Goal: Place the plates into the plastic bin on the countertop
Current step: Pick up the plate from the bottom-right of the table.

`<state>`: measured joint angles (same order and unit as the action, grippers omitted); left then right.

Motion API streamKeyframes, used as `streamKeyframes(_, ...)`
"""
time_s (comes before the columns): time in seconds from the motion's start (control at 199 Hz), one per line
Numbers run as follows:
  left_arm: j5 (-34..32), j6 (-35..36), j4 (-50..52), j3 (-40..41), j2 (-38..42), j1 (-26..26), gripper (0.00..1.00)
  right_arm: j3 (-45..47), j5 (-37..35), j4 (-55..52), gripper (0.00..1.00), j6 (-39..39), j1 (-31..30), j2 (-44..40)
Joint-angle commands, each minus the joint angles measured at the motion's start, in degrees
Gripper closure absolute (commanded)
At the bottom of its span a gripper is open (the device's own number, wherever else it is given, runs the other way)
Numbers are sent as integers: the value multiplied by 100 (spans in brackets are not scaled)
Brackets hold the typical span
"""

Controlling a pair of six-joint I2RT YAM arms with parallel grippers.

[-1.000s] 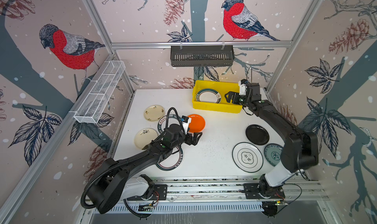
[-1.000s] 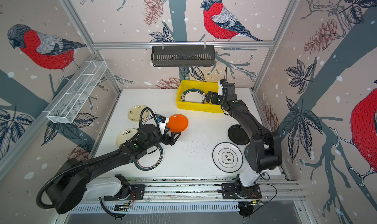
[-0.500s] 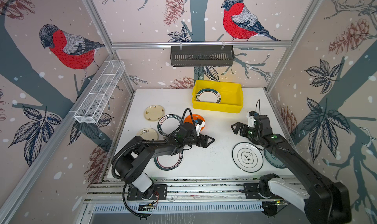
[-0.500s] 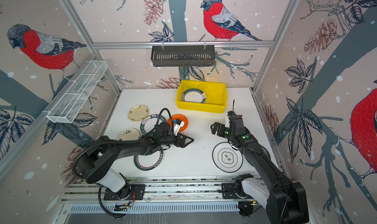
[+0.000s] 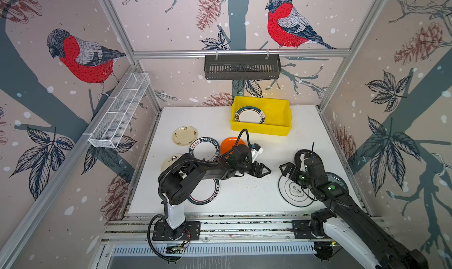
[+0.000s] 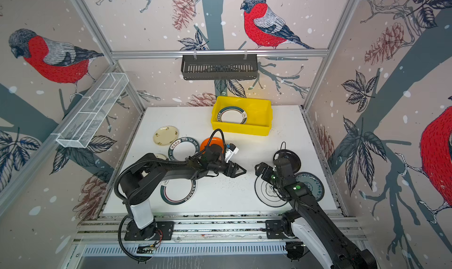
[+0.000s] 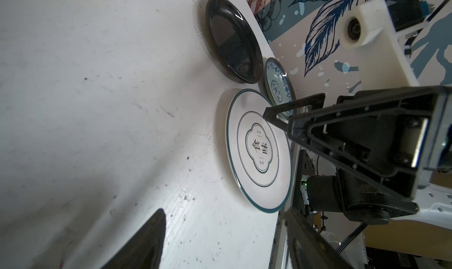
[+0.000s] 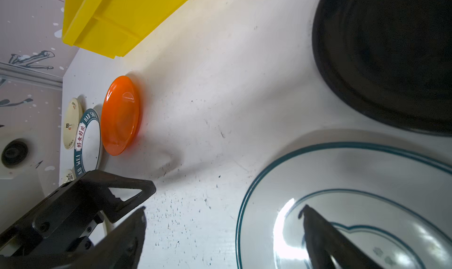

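Note:
The yellow plastic bin stands at the back of the countertop with one green-rimmed plate in it. An orange plate, a lettered-rim plate and two cream plates lie at left. Another dark-rimmed plate lies under my left arm. At right lie a white teal-rimmed plate, a black plate and a teal-patterned plate. My left gripper hangs open and empty over the bare middle. My right gripper faces it, open, above the white plate's edge.
A dark slotted basket hangs on the back wall above the bin. A white wire-mesh basket is fixed to the left wall. Aluminium rails edge the front. The two gripper tips stand close together mid-table.
My right arm has swung back from the bin to the front right, above the white plate. My left gripper has left the orange plate, moved right to mid-table, and its jaws have narrowed somewhat.

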<state>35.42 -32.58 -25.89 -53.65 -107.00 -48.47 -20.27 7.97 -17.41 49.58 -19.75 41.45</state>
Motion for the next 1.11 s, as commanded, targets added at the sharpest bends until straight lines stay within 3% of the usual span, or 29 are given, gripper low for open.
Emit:
streamKeyframes(0.0, 355, -105, 18, -185, -202, -52, 29, 223, -174, 122, 1, 502, -137, -131)
streamKeyframes(0.206, 615, -47, 292, -721, -656, -315, 35, 190, -641, -37, 1, 786, -204, -473)
streamKeyframes(0.488, 1008, -151, 561, -1230, -1262, -453, 47, 331, -520, -23, 0, 1019, -210, -717)
streamKeyframes(1.102, 826, -7, 1648, -2052, -1865, -532, 64, 703, -309, 392, 1, 1254, -288, -726)
